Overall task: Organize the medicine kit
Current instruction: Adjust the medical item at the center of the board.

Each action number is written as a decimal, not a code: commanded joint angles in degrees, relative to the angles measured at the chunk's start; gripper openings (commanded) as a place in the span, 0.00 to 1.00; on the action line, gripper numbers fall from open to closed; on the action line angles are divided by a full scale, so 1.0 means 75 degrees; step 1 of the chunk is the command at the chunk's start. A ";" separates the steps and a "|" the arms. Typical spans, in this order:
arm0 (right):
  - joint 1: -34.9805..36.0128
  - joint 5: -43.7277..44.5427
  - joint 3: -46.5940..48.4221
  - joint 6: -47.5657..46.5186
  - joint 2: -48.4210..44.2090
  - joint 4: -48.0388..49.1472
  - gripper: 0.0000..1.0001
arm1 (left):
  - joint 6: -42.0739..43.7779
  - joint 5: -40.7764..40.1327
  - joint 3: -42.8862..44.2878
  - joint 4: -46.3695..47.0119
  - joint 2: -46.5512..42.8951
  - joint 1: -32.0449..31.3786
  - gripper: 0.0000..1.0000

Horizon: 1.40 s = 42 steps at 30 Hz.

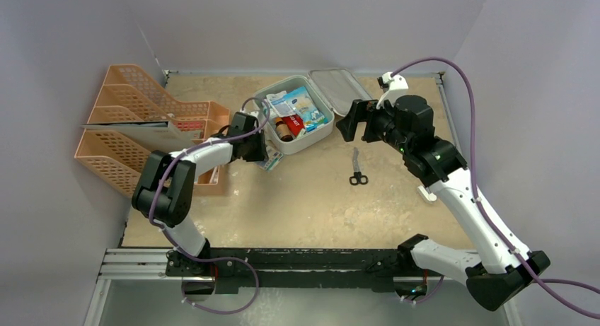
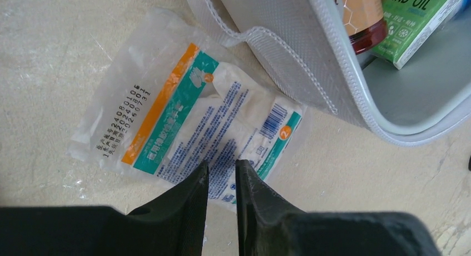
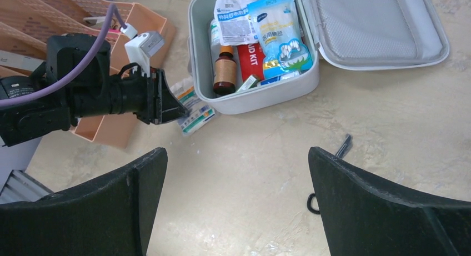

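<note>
You have the medicine kit (image 1: 312,138) lying open toward 12 o'clock on the table (image 1: 297,206), its lid (image 1: 340,90) folded flat at its 2 o'clock side. Inside are a brown bottle (image 3: 224,73), printed sachets and small boxes. Your left end effector (image 2: 222,165) hangs low over a flat plastic packet (image 2: 189,117) that lies on the table just beside the kit's 7 o'clock corner. Its fingers stand with only a narrow slit between them at the packet's near edge, and you cannot tell whether they pinch it. Your right end effector (image 3: 236,151) is released, spread wide with nothing between the fingers, above the table at the kit's 3 o'clock side. Black-handled scissors (image 1: 357,172) lie at the kit's 4 o'clock, and orange mesh trays (image 1: 134,107) stand at 9 o'clock.
</note>
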 commanded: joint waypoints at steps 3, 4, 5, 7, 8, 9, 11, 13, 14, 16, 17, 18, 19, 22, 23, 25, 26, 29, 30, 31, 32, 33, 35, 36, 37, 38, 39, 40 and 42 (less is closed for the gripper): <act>-0.0026 0.0178 -0.0100 0.0259 -0.0139 0.0085 0.99 | -0.0301 0.0337 -0.0243 0.0302 0.0021 -0.0008 0.22; -0.0026 0.0237 -0.0114 0.0306 -0.0140 0.0046 0.99 | -0.0328 0.0345 -0.0297 0.0282 0.0014 -0.0034 0.22; -0.0032 0.0296 -0.0120 0.0345 -0.0134 -0.0010 0.99 | -0.0352 0.0356 -0.0344 0.0259 -0.0007 -0.0063 0.21; -0.0024 0.0401 -0.0132 0.0475 -0.0120 -0.0148 0.99 | -0.0396 0.0362 -0.0462 0.0238 -0.0098 -0.0125 0.21; -0.0023 0.0406 -0.0155 0.0522 -0.0123 -0.0200 0.99 | -0.0412 0.0363 -0.0512 0.0223 -0.0162 -0.0147 0.21; -0.0033 0.0368 -0.0187 0.0561 -0.0134 -0.0230 0.99 | -0.0440 0.0377 -0.0579 0.0209 -0.0221 -0.0164 0.21; -0.0031 0.0127 -0.0352 0.0651 -0.0177 -0.0196 0.99 | -0.0482 0.0455 -0.0687 0.0202 -0.0337 -0.0226 0.21; -0.0034 -0.0056 -0.0636 0.0688 -0.0229 0.0068 0.99 | -0.0478 0.0618 -0.0763 0.0191 -0.0418 -0.0271 0.21; -0.0018 -0.0138 -0.0771 0.0748 -0.0244 0.0284 0.98 | -0.0530 0.0686 -0.0789 0.0176 -0.0464 -0.0284 0.21; -0.0022 -0.0627 -0.1067 0.1074 -0.0192 0.0463 0.94 | -0.0563 0.0758 -0.0849 0.0222 -0.0539 -0.0314 0.21; -0.0024 -0.0870 -0.1177 0.1250 -0.0135 0.0517 0.92 | -0.0559 0.0761 -0.0861 0.0231 -0.0586 -0.0339 0.21; -0.0024 -0.1102 -0.1274 0.1415 -0.0069 0.0556 0.90 | -0.0552 0.0772 -0.0864 0.0213 -0.0611 -0.0374 0.21; -0.0023 -0.1323 -0.1367 0.1602 0.0002 0.0640 0.88 | -0.0556 0.0767 -0.0863 0.0186 -0.0645 -0.0419 0.20; -0.0017 -0.1794 -0.1777 0.2120 0.0182 0.0982 0.82 | -0.0637 0.0726 -0.0946 0.0179 -0.0739 -0.0660 0.20; -0.0013 -0.1907 -0.1925 0.2258 0.0223 0.1113 0.81 | -0.0672 0.0701 -0.0995 0.0223 -0.0749 -0.0761 0.20; 0.0032 -0.2044 -0.2192 0.2484 0.0317 0.1374 0.78 | -0.0735 0.0588 -0.1062 0.0274 -0.0720 -0.0969 0.20; 0.0061 -0.2072 -0.2318 0.2573 0.0352 0.1511 0.76 | -0.0759 0.0565 -0.1057 0.0280 -0.0671 -0.1046 0.20; 0.0157 -0.2080 -0.2559 0.2700 0.0491 0.1784 0.71 | -0.0882 0.0560 -0.1078 0.0333 -0.0593 -0.1286 0.20; 0.0190 -0.2087 -0.2613 0.2720 0.0547 0.1860 0.69 | -0.0956 0.0572 -0.1099 0.0377 -0.0587 -0.1379 0.19; 0.0230 -0.2109 -0.2652 0.2737 0.0602 0.1938 0.68 | -0.1053 0.0629 -0.1128 0.0463 -0.0622 -0.1487 0.19; 0.0261 -0.2123 -0.2687 0.2750 0.0654 0.2001 0.67 | -0.1154 0.0735 -0.1161 0.0551 -0.0688 -0.1552 0.19; 0.0294 -0.2116 -0.2714 0.2772 0.0703 0.2054 0.66 | -0.1271 0.0837 -0.1180 0.0652 -0.0776 -0.1611 0.19; 0.0347 -0.2088 -0.2745 0.2825 0.0792 0.2141 0.64 | -0.1384 0.0981 -0.1140 0.0696 -0.1024 -0.1644 0.19; 0.0367 -0.2090 -0.2756 0.2859 0.0826 0.2184 0.63 | -0.1350 0.0932 -0.1061 0.0585 -0.1190 -0.1645 0.20; 0.0389 -0.2088 -0.2762 0.2875 0.0867 0.2220 0.63 | -0.1252 0.0805 -0.0936 0.0421 -0.1337 -0.1645 0.21; 0.0419 -0.2090 -0.2758 0.2878 0.0893 0.2256 0.63 | -0.1086 0.0636 -0.0806 0.0164 -0.1468 -0.1653 0.23; 0.0447 -0.2074 -0.2758 0.2880 0.0910 0.2280 0.63 | -0.0893 0.0362 -0.0649 -0.0103 -0.1584 -0.1646 0.25; 0.0465 -0.2072 -0.2758 0.2872 0.0923 0.2314 0.62 | -0.0695 0.0051 -0.0521 -0.0353 -0.1663 -0.1643 0.26; 0.0521 -0.2082 -0.2758 0.2849 0.0937 0.2428 0.62 | -0.0395 -0.0372 -0.0377 -0.0706 -0.1769 -0.1549 0.29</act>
